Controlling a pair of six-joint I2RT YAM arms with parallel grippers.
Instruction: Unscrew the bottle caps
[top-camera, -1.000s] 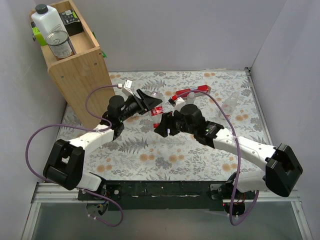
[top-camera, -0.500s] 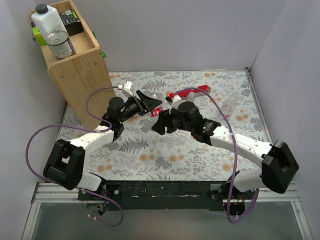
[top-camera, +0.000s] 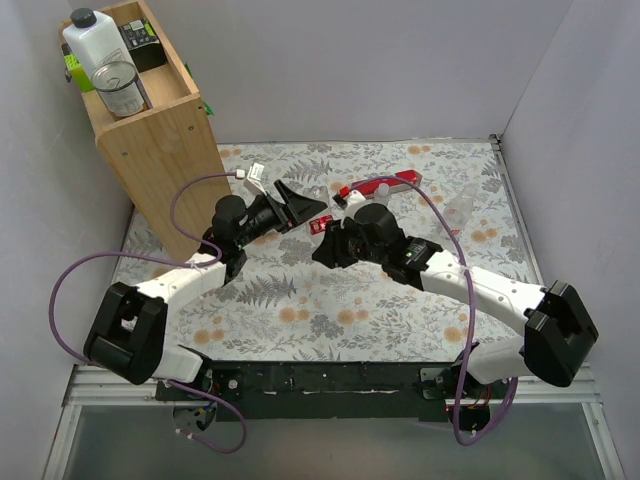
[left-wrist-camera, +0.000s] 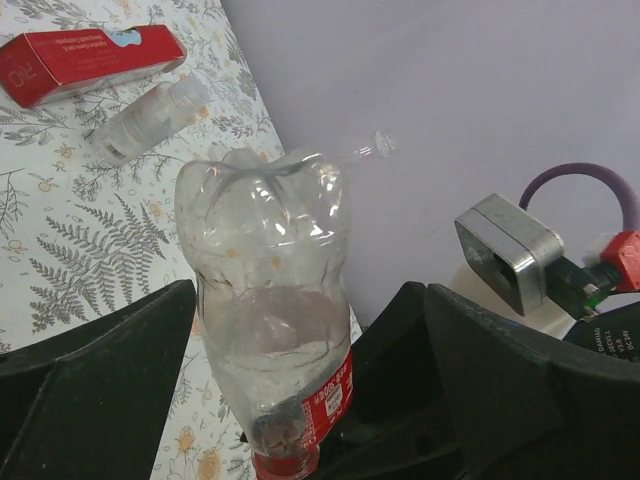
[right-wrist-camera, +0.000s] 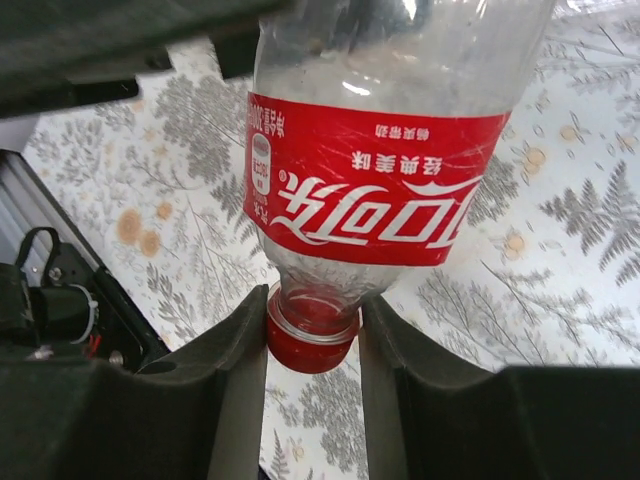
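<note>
Unscrewing in hand. Left tool open at Coca-Cola bottle (left-wrist-camera: 265, 250) body, mid-frame in top view, neck toward right arm. Pinching red cap (right-wrist-camera: 312, 352) with right tool (right-wrist-camera: 312, 328), lower centre of right wrist view. Next: twist cap while holding bottle rigid, then pull clear.

Red cap (right-wrist-camera: 312, 345), clear red-labelled bottle (right-wrist-camera: 380, 180), fern-patterned tablecloth (top-camera: 300, 300).
</note>
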